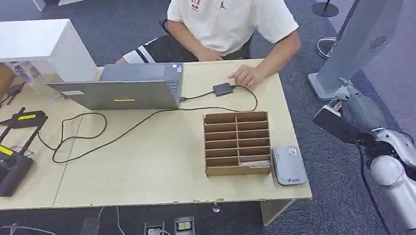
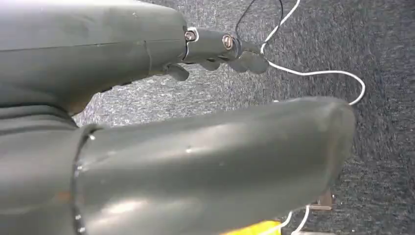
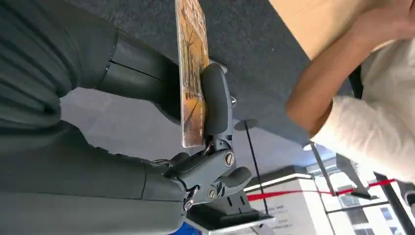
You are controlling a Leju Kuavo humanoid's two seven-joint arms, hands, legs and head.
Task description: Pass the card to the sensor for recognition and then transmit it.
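Gripping a thin card with an orange-brown printed face [image 3: 192, 73], the robot's right hand [image 3: 195, 127] pinches it edge-on between thumb and a finger, well out past the table's right end, probably to keep the flat face free for reading. Its left hand [image 2: 215, 49] hangs over grey carpet, holding nothing, fingers loosely apart. On the pale wooden table [image 1: 142, 167], a pale grey sensor slab lies beside a cardboard divider box, ready to receive.

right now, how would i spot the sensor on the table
Start at the cardboard divider box near the wooden table's right end. The sensor lies flat against its right side at the front corner: a pale grey slab, unlike the small black box by the person's hand.
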